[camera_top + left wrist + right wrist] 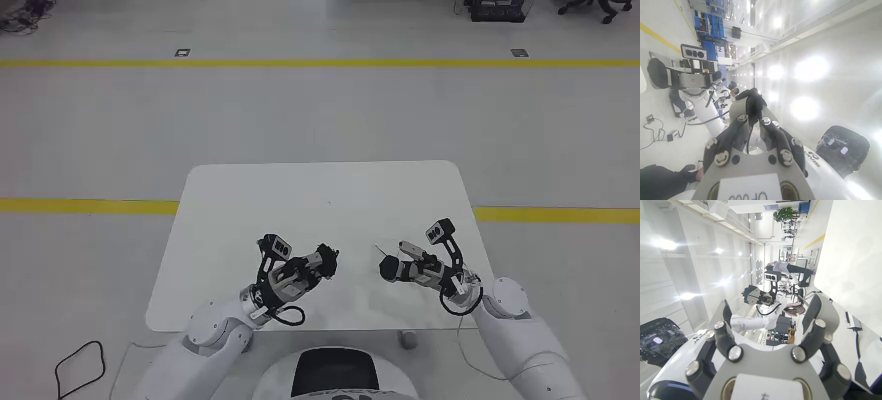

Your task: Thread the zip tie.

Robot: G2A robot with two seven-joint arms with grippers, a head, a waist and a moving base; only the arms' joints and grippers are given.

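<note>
- Two hands hang over the near part of the tabletop [320, 200], their tips turned toward each other with open air between them.
- The left hand [753, 98] has its fingers pressed together. A thin black strip, which I take for the zip tie [750, 130], runs from the closed tips back toward the palm.
- The right hand [770, 308] is spread wide, with nothing between its pads.
- The tie seems to be gripped on one side alone. I can't make out its head or its tail, and I see no loop.
- By my reckoning the threading is not yet done: the tie is up off the tabletop, and that is all.
- What looks left: the right hand must take the free end, steer the tail through the head, and draw it snug.
</note>
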